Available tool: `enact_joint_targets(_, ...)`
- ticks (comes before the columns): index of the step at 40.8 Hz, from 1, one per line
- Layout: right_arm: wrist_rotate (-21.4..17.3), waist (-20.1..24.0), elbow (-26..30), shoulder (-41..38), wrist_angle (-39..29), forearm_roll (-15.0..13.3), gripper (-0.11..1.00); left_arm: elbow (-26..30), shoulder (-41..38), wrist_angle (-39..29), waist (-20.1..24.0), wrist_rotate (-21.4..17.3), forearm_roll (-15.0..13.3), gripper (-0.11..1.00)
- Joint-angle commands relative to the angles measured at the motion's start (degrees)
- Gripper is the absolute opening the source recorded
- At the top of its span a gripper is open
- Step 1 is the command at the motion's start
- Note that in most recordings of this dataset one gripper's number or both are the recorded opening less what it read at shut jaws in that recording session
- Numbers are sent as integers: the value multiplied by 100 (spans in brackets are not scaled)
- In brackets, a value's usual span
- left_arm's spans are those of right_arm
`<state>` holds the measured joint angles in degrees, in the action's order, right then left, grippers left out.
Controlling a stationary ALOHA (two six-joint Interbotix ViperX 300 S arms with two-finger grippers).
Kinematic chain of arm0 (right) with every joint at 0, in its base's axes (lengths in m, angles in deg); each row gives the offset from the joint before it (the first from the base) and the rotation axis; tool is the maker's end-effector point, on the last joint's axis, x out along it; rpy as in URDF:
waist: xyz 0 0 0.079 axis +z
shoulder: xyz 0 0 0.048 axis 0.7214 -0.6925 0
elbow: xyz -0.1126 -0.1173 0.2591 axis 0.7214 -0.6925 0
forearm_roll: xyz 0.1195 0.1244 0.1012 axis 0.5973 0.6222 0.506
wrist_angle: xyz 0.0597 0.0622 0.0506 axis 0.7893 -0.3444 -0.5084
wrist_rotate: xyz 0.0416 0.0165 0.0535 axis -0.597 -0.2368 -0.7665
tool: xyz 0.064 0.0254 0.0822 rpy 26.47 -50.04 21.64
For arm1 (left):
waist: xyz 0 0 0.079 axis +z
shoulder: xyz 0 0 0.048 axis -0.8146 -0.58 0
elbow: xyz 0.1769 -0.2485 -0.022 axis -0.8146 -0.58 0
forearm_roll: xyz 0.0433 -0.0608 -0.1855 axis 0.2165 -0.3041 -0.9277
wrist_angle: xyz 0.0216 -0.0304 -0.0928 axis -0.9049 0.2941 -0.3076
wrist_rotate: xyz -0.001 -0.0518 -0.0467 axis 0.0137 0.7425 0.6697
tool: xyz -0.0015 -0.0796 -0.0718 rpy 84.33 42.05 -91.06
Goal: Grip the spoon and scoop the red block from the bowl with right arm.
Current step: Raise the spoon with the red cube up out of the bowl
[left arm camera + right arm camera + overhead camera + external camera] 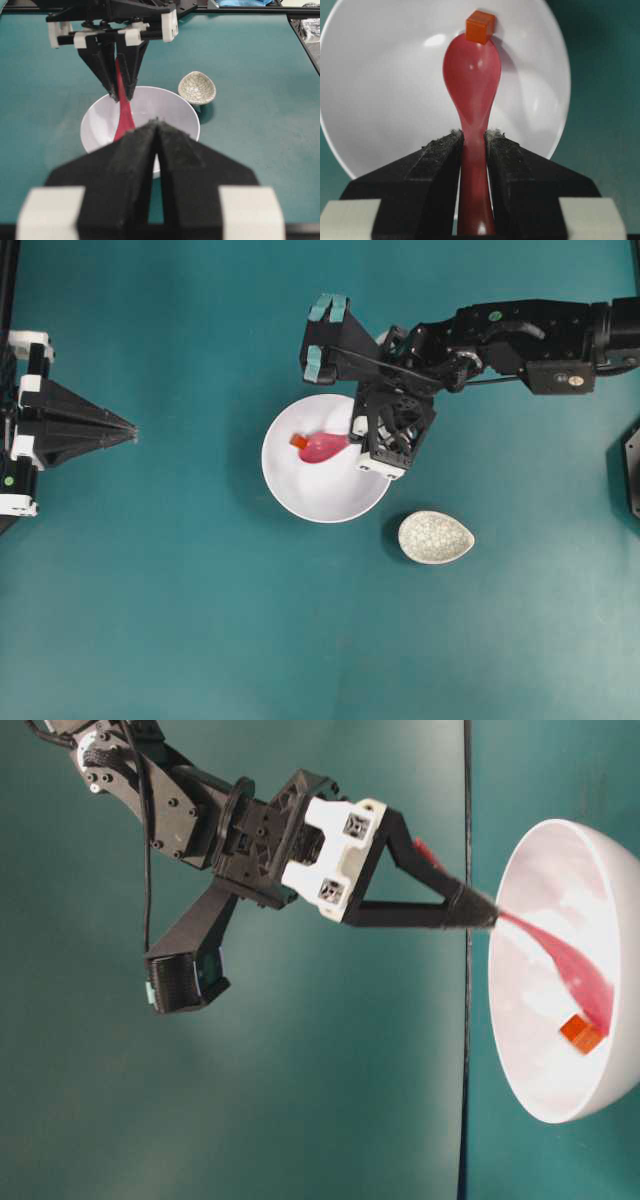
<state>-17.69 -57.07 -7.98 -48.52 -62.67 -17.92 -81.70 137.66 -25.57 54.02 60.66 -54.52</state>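
The white bowl (300, 502) stands mid-table. My right gripper (474, 135) is shut on the handle of the pink spoon (472, 75), whose scoop reaches down into the bowl. The red block (480, 26) lies in the bowl right at the scoop's tip, touching it. From above, the spoon (322, 447) points left from the right gripper (354, 433), with the block (298, 441) at its left end. In the table-level view the block (581, 1033) rests low on the bowl's wall by the scoop. My left gripper (131, 428) is shut and empty at the far left.
A speckled grey-white oval dish (435, 537) sits on the teal table just right of and below the bowl. The right arm (520, 335) stretches in from the right edge. A dark fixture (630, 470) stands at the right border.
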Motion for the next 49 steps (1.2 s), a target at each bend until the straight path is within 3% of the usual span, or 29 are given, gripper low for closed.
enact_joint_targets(1,-79,0,167,88,220,9,24,97,-35,26,-18,-9,26,0)
enact_joint_targets(15,-527,26,79,141,677,26,24,70,-26,26,-18,-9,26,0)
enact_joint_targets(26,-809,202,-396,475,1187,53,24,70,-35,26,-9,-9,26,0)
enact_joint_targets(39,-1081,431,-1090,1318,2312,62,24,44,-26,26,-18,-9,26,0)
enact_joint_targets(49,-984,439,-1204,2206,2435,-44,24,44,-26,26,-18,-9,26,0)
